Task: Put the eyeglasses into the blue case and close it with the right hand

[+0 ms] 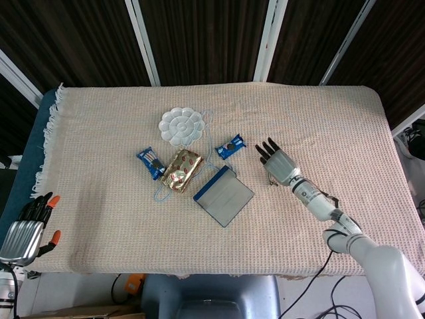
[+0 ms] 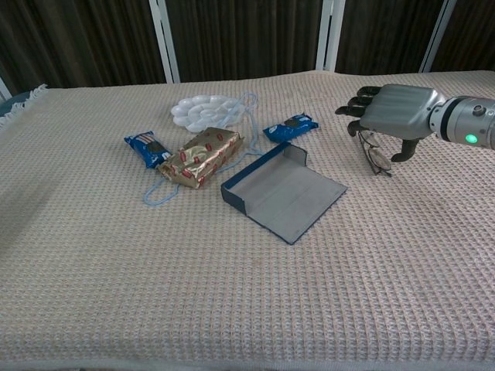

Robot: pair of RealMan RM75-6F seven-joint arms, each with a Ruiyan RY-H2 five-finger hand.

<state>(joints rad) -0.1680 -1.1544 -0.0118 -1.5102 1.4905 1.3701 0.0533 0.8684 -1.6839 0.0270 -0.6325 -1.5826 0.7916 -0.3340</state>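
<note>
the step in hand looks like the pickup: the right hand [image 2: 390,114] hovers over the eyeglasses [image 2: 376,157] at the right of the frame, fingers apart, holding nothing. next it should lower, pinch them, then carry them to the open blue case [image 2: 282,191] at centre.

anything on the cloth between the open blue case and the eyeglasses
No, that stretch is bare cloth. The chest view shows it best: the blue case lies open, the eyeglasses sit apart from it under the right hand.
</note>
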